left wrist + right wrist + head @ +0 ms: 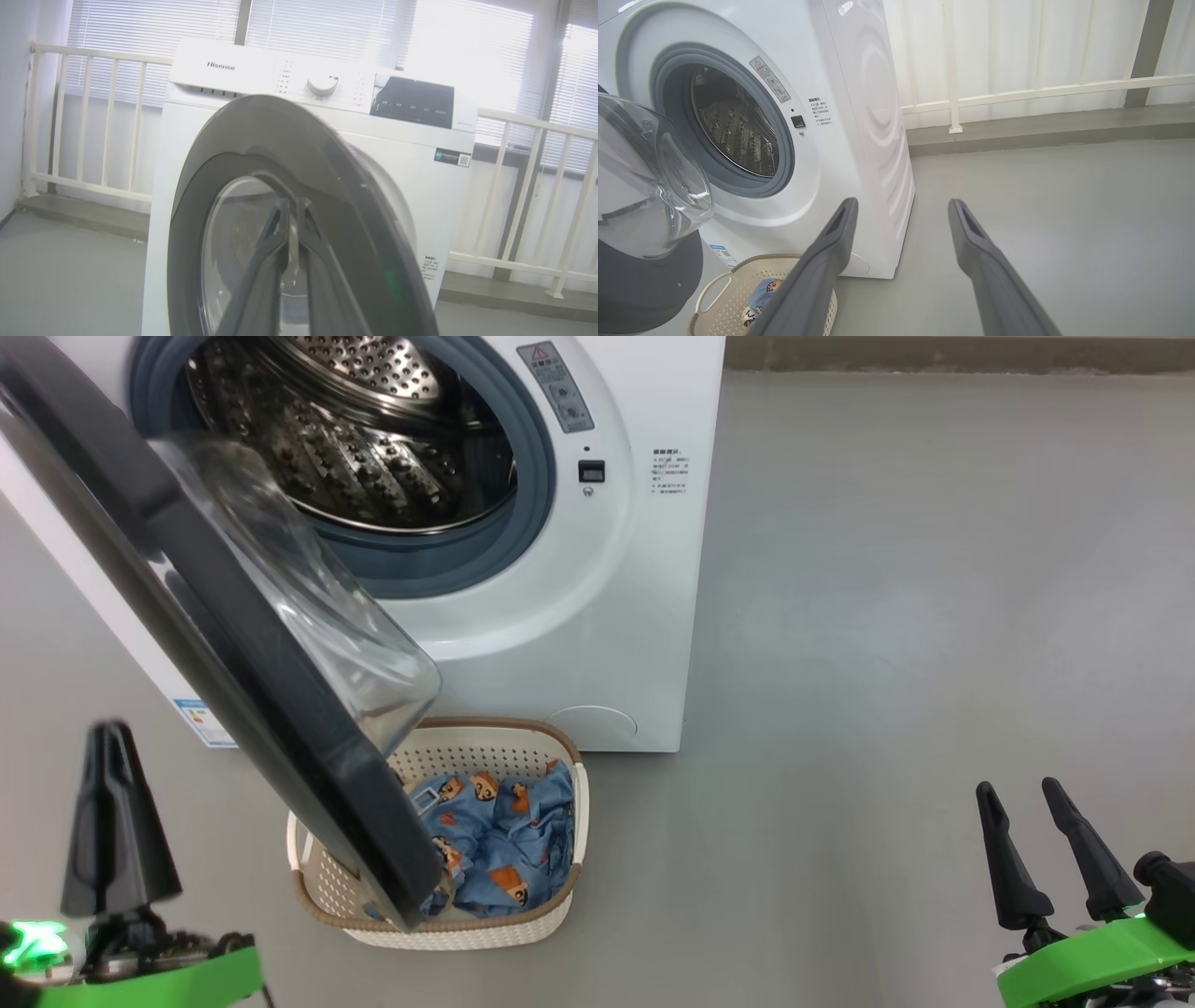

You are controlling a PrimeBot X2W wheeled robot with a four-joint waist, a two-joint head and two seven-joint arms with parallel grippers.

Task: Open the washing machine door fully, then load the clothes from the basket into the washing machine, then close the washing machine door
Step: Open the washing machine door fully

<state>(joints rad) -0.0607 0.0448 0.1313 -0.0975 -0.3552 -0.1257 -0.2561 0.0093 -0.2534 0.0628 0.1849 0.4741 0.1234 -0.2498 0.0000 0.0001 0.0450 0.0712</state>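
The white washing machine (607,616) stands with its steel drum (373,429) exposed. The washing machine door (280,709) is swung out to the left, its black rim edge-on to me and its glass bowl (308,597) hanging over the basket (467,933). The cream basket sits on the floor in front of the machine and holds the blue bear-print clothes (504,840). My left gripper (110,728) is shut and holds nothing, left of the door and apart from it. In the left wrist view the left gripper (292,205) points at the door's outer face (280,140). My right gripper (1018,789) (902,205) is open over bare floor at the lower right.
Grey floor (934,616) spreads out to the right of the machine. A white railing (1041,88) and blinds stand behind it. The door's lower edge covers the basket's left part. The right wrist view shows the basket (728,298) and a bit of the clothes (761,294) under the door bowl (644,186).
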